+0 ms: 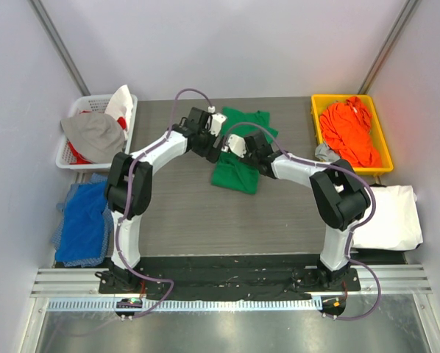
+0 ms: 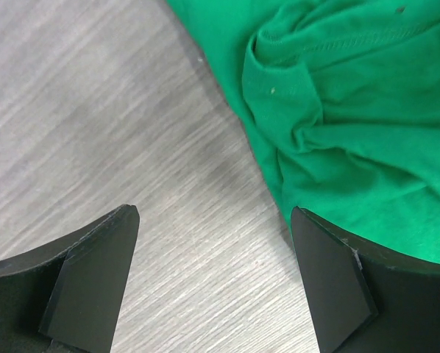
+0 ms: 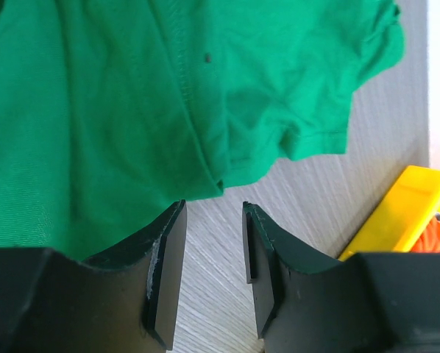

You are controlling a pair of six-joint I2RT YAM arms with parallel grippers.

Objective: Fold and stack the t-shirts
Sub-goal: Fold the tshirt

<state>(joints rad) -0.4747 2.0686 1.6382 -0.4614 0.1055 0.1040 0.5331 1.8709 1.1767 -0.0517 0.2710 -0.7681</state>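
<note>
Top view: a grey wood-grain table (image 1: 183,213) stood inside a booth of plain white wall panels (image 1: 227,44), with a slanted metal post in each rear corner and a ribbed aluminium rail (image 1: 227,283) along the near edge. The green t-shirt (image 1: 238,151) lay crumpled at the centre rear of the table. The orange t-shirt (image 1: 350,131) was heaped in a yellow bin (image 1: 315,118) at the right rear. The white t-shirt (image 1: 389,215) lay folded at the right edge. A white basket (image 1: 73,158) at the left rear held grey and white-and-red cloth, and a blue cloth (image 1: 84,220) lay beside the table on the left. The left arm (image 1: 161,147) and right arm (image 1: 293,168) both reached in to the green shirt.

Left wrist view: the left gripper (image 2: 214,220) was spread wide, holding nothing, over bare table. Its right finger (image 2: 330,287) sat at the edge of the bunched green fabric.

Right wrist view: the right gripper (image 3: 213,213) had only a narrow gap between its fingers, with nothing in it, above bare table just beside the shirt's stitched hem. A corner of the yellow bin showed at the lower right.
</note>
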